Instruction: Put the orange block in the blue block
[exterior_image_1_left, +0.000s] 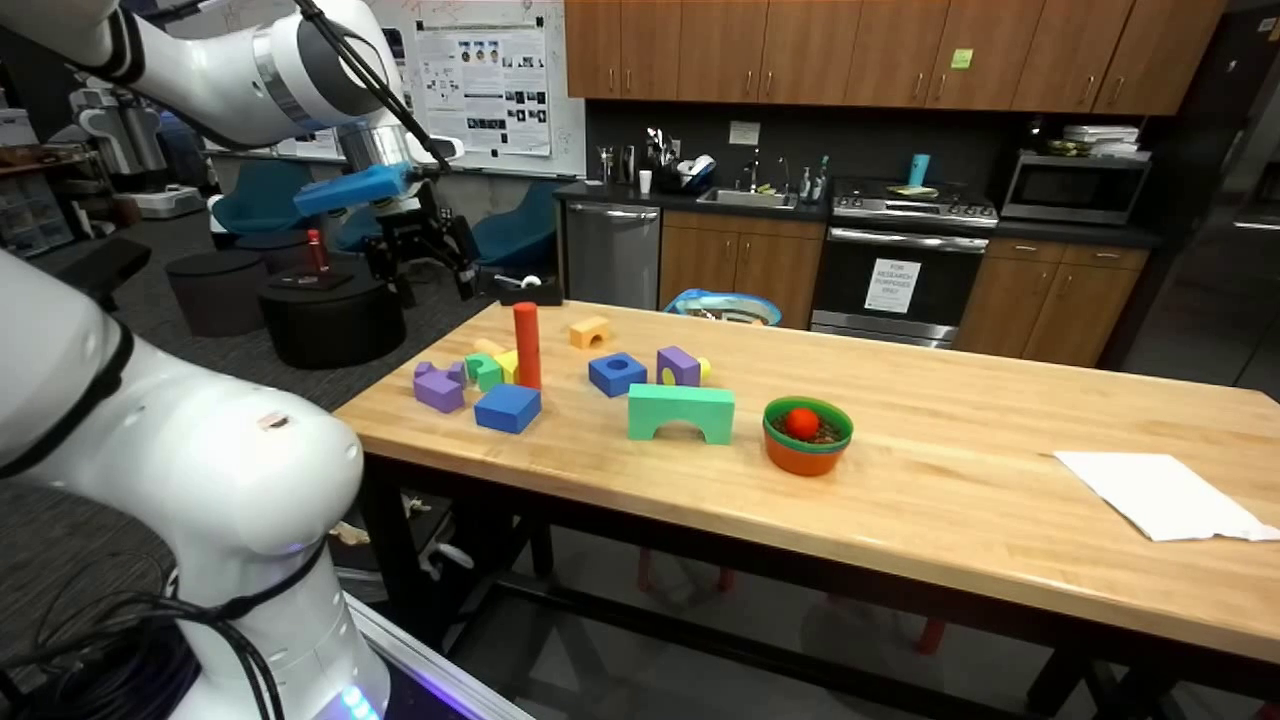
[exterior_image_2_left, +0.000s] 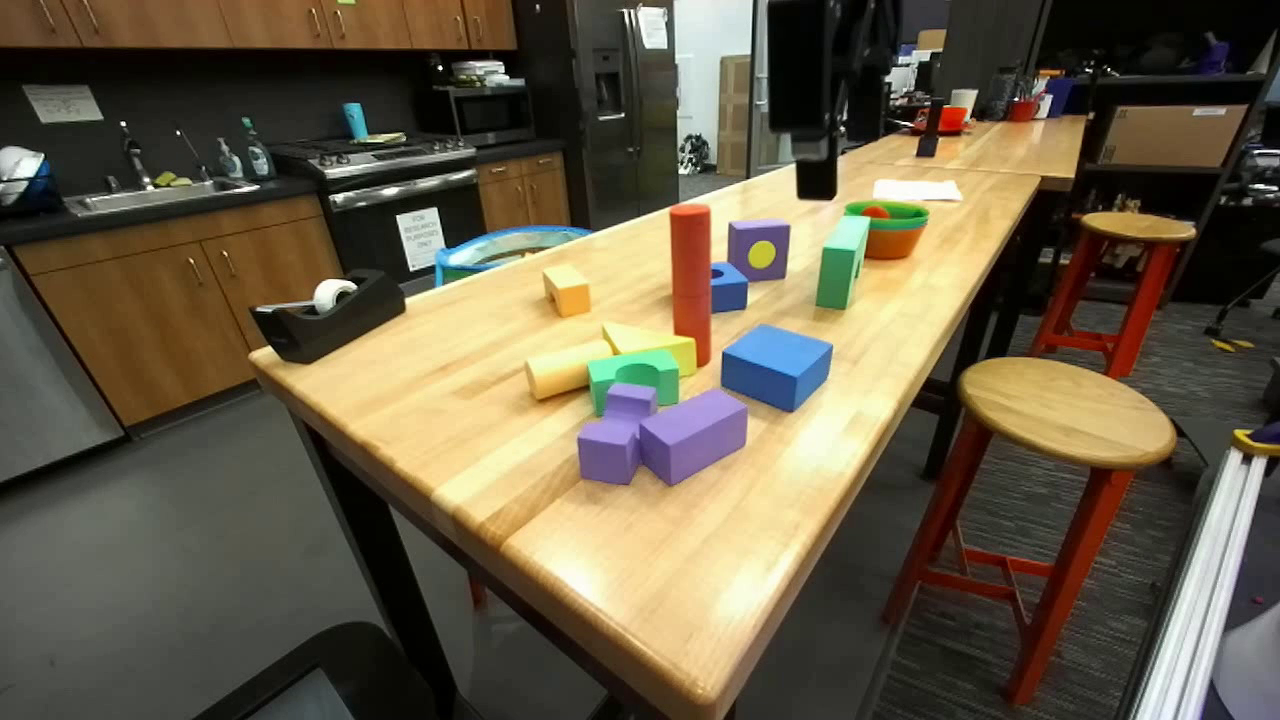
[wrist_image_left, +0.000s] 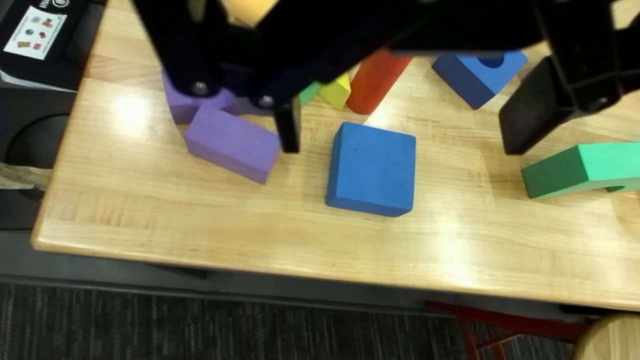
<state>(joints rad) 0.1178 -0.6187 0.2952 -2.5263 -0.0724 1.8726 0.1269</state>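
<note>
The orange block, a small arch, stands near a tall red pillar on the table in both exterior views. In the wrist view the gripper hides part of the pillar. Two blue blocks show: a solid squat one close to the pillar, and one with a round hole in its top. Which one is meant I cannot tell. My gripper is open and empty, its fingers wide apart above the blocks. It hangs above table height in an exterior view.
Near the pillar lie purple blocks, a green block and a yellow triangle. A green arch, a purple block with a hole and stacked bowls with a red ball stand farther along. A tape dispenser is at the corner.
</note>
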